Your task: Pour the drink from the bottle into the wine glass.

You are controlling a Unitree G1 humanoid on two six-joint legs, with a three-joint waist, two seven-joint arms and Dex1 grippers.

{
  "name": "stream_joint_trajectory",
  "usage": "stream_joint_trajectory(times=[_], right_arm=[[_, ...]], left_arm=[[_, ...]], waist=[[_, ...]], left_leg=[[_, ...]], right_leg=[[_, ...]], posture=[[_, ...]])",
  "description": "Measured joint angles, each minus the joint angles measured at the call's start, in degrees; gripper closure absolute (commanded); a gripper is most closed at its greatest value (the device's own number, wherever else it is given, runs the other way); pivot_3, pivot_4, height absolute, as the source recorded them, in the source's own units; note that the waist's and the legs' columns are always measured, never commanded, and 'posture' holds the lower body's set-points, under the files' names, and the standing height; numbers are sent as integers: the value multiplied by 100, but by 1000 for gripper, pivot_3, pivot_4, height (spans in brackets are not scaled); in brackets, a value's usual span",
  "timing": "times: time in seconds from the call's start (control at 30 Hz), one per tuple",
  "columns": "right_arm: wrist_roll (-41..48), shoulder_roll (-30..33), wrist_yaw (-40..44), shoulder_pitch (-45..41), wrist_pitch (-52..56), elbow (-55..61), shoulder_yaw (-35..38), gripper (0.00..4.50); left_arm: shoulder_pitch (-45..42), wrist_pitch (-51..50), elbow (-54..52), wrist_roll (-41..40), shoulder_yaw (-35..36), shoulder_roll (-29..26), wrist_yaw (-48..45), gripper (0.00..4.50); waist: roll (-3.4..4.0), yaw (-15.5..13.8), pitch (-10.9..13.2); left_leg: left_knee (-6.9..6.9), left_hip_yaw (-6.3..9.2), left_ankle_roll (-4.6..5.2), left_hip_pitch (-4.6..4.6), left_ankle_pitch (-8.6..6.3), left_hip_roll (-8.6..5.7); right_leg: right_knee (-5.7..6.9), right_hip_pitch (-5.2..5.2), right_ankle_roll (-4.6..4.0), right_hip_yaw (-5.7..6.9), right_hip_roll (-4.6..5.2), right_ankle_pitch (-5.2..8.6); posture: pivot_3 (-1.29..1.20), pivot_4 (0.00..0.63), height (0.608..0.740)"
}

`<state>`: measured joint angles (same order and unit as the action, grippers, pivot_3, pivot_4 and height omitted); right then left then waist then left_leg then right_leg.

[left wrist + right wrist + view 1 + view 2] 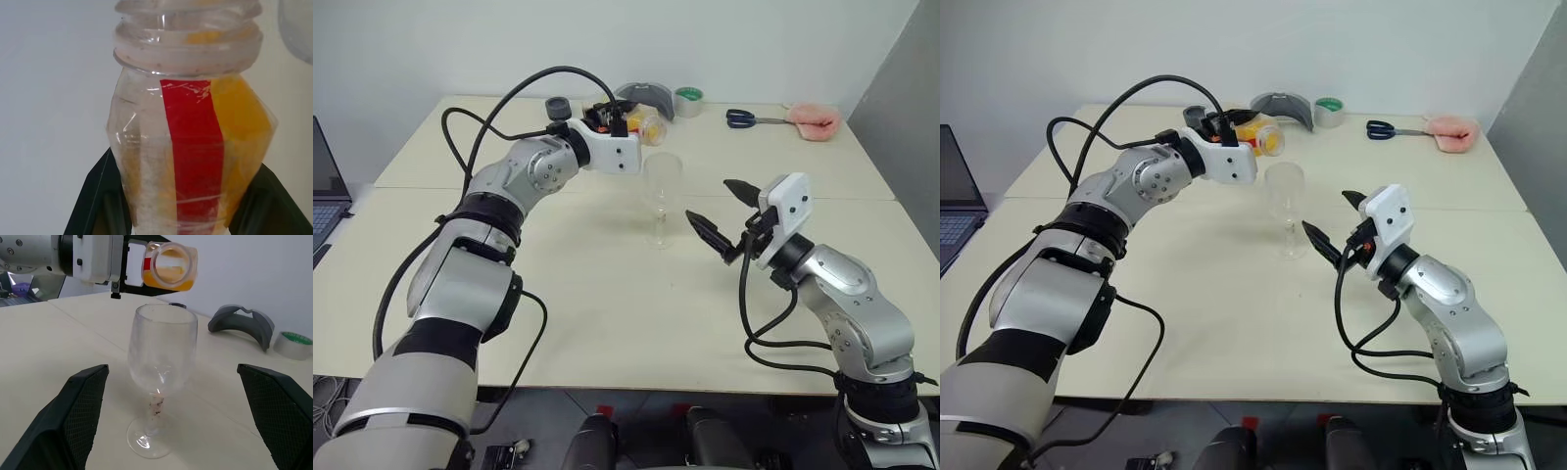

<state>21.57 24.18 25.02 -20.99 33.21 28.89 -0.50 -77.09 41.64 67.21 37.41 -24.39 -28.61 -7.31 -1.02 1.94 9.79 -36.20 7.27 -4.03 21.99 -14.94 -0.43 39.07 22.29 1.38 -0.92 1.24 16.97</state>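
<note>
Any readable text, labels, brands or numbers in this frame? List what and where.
None readable.
bottle label: a plain red stripe, no lettering seen.
tape roll: green print on its face, too blurred to read.
laptop: keys too small to read.
wine glass, scissors, grey curved part: no markings seen.

My left arm: reaches forward, wrist level, left gripper (628, 121) pointing to my right, fingers (100, 196) clamped on the bottle (1261, 134), held on its side. My right arm: elbow bent, low and nearer me, right gripper (721, 211) level, jaws spread wide, holding nothing.
</note>
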Motion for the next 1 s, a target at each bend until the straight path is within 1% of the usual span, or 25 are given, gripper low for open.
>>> stream_joint_trajectory(times=[0.4,1.0], right_arm=[[1,-6,-2,14,97,12,-86,0],[3,-8,6,175,92,14,-84,0]], left_arm=[[-157,27,97,384,-274,4,546,2623],[-413,13,286,770,-569,2,1044,2623]], waist=[[0,2,0],[0,1,0]], left_leg=[[-2,0,-3,0,2,0],[-7,-2,-11,2,6,0]], right_leg=[[1,1,0,0,0,0],[5,0,0,0,1,0]], posture=[[0,150,740],[0,150,740]])
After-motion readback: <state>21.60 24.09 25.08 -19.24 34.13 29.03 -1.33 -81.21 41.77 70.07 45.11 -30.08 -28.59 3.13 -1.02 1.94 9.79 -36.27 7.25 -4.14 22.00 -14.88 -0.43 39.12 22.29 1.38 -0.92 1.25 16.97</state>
